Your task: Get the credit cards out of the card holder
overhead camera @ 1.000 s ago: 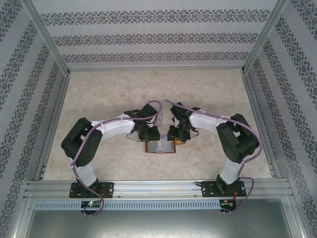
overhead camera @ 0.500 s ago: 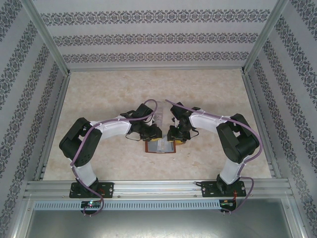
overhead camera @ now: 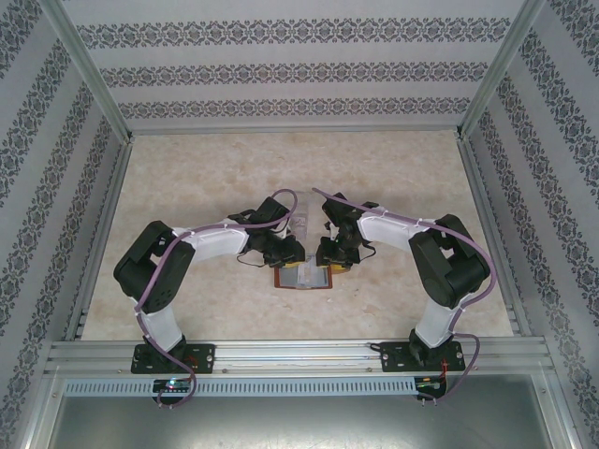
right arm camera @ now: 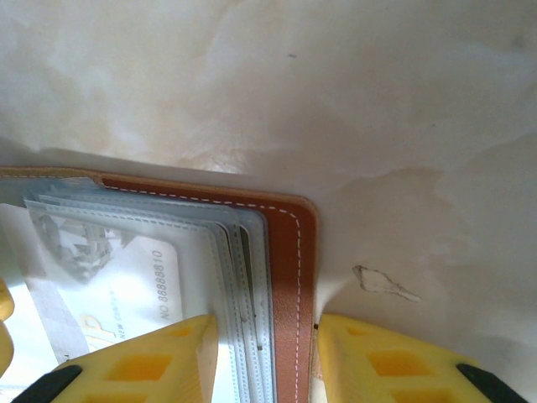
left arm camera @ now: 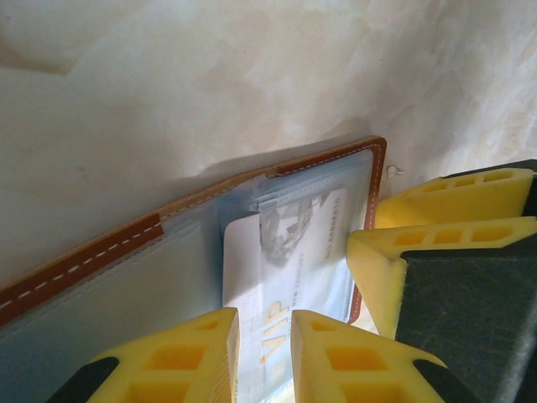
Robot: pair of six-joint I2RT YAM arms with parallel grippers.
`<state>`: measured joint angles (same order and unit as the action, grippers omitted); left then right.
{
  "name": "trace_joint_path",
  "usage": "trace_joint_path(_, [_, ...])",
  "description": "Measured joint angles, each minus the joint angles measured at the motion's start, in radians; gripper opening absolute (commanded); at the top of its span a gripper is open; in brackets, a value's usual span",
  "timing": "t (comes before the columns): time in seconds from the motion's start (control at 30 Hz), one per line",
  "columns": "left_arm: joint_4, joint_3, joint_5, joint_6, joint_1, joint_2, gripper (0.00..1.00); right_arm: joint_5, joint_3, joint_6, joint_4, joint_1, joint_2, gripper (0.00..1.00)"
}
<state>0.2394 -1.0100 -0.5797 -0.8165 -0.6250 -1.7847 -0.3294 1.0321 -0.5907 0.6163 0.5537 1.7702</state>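
Note:
The brown leather card holder (overhead camera: 304, 280) lies open on the table between both arms, its grey-blue sleeves up. A white credit card (left arm camera: 285, 252) marked "VIP" sits in a sleeve, its left edge bare. My left gripper (left arm camera: 264, 323) stands over that card with its jaws a narrow gap apart, the card's face showing between them. My right gripper (right arm camera: 264, 323) is open and straddles the holder's right edge (right arm camera: 289, 269). One of its fingers rests on the sleeves and the other is outside, against the leather edge. Its yellow fingers (left arm camera: 445, 197) also appear in the left wrist view.
A pale translucent object (overhead camera: 302, 221) lies just behind the two grippers. Patterned walls and a metal frame (overhead camera: 94, 234) close in the marbled table on three sides. A small chip (right arm camera: 382, 283) marks the tabletop right of the holder.
The left arm has shifted a little to the right over the holder and its jaws have parted slightly. The right arm and the holder have stayed put.

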Motion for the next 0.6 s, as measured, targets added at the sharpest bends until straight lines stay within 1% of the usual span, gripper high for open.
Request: trace_joint_path(0.6, [-0.002, 0.003, -0.014, 0.0, 0.005, -0.039, 0.24, 0.0, 0.0, 0.008, 0.0, 0.0, 0.0, 0.37])
